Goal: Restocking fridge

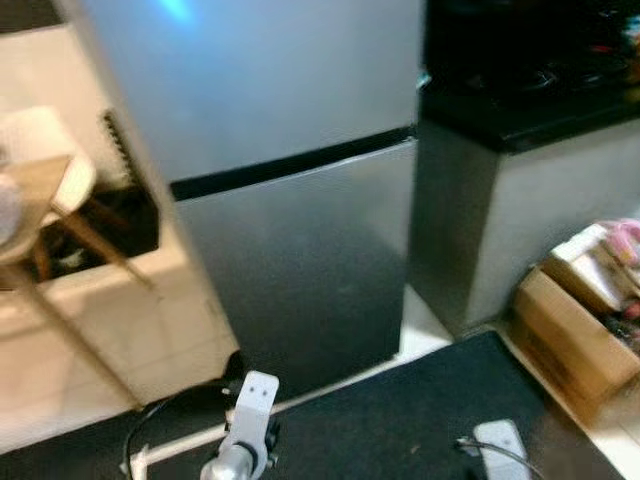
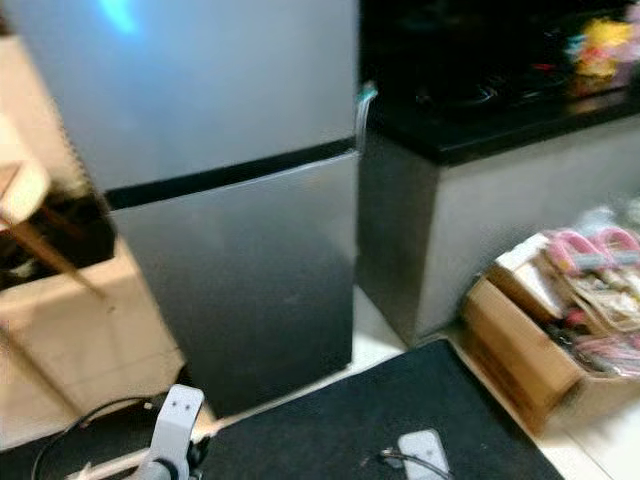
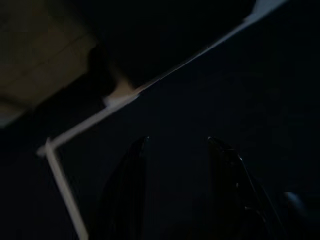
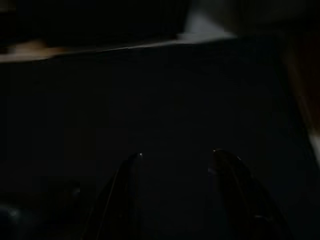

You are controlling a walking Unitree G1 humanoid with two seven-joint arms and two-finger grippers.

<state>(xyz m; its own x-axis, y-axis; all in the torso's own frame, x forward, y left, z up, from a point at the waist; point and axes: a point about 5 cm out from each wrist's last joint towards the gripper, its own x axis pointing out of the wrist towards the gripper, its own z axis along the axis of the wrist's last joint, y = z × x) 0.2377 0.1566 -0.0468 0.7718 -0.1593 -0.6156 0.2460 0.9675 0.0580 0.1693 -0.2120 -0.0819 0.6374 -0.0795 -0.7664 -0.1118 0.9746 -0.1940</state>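
Ahead, past the black floor mat [image 1: 400,410], stands the closed two-door silver fridge [image 1: 290,180]; both grippers [image 3: 175,145] [image 4: 175,155] seemingly hang slightly parted.

Head cameras look down at the closed fridge [image 1: 300,200] from close by.
Both eye views share fridge, black mat [image 1: 420,410] and cardboard box [image 2: 520,350]; wrist cameras face the dark mat.

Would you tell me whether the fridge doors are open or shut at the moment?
Shut. Both doors of the fridge sit flush, with only the dark seam between upper and lower door showing; no interior is visible.
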